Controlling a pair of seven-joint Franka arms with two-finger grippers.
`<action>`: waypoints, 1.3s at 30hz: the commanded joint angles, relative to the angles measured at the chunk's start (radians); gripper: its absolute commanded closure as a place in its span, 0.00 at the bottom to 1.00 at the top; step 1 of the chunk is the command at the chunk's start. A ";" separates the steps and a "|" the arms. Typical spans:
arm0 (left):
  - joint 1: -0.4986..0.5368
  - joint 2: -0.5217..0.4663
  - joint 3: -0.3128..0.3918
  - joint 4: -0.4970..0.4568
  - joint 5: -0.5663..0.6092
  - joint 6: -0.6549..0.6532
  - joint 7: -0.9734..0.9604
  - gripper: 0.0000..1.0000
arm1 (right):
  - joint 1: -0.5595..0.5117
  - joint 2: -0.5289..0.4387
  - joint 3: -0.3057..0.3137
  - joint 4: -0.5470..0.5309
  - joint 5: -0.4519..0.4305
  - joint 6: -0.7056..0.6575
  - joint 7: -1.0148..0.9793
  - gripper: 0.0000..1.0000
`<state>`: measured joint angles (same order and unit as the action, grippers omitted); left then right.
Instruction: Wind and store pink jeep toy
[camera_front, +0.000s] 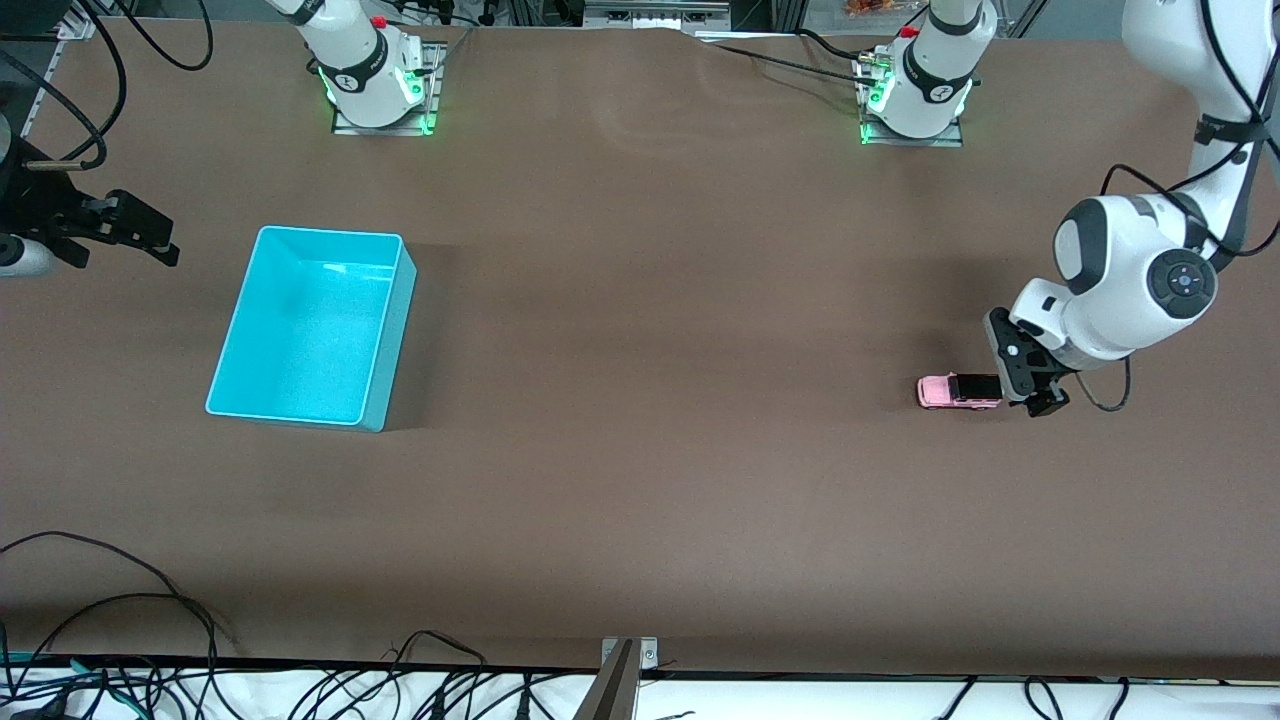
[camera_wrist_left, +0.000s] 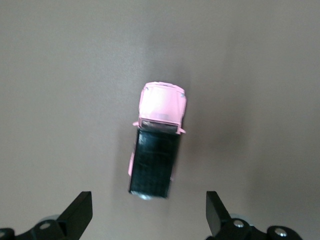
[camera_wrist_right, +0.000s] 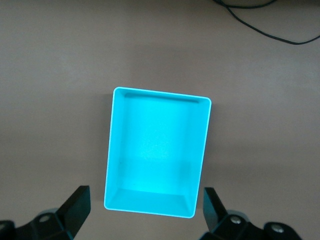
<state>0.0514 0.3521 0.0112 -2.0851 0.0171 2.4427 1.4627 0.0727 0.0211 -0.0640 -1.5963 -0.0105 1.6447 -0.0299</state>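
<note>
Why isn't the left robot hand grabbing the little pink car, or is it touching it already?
Apart. In the left wrist view the left gripper is open, its fingers spread wide, with bare table showing between each one and the pink jeep toy.

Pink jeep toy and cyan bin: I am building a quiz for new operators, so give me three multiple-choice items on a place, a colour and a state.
1. Where is the pink jeep toy?
A. in the cyan bin
B. on the table by the left gripper
C. held in the right gripper

2. What colour is the jeep's roof?
A. black
B. white
C. cyan

3. How do the left gripper's jaws stand?
A. shut on the jeep
B. shut on nothing
C. open

Answers: 1 B, the jeep sits on the table toward the left arm's end. 2 A, the left wrist view shows a black roof. 3 C, the jaws stand wide apart, touching nothing.
</note>
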 joint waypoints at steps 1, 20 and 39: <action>-0.004 0.067 -0.002 0.003 0.006 0.108 0.051 0.00 | 0.001 0.003 -0.002 0.012 -0.006 -0.006 -0.012 0.00; -0.012 0.088 -0.022 -0.038 0.006 0.136 0.062 0.13 | 0.001 0.003 -0.002 0.012 -0.006 -0.006 -0.012 0.00; -0.001 0.093 -0.022 -0.029 0.006 0.134 0.116 0.88 | -0.001 0.003 -0.002 0.012 -0.005 -0.006 -0.012 0.00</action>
<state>0.0390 0.4551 -0.0096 -2.1027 0.0175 2.5679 1.5390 0.0725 0.0213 -0.0647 -1.5963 -0.0105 1.6447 -0.0299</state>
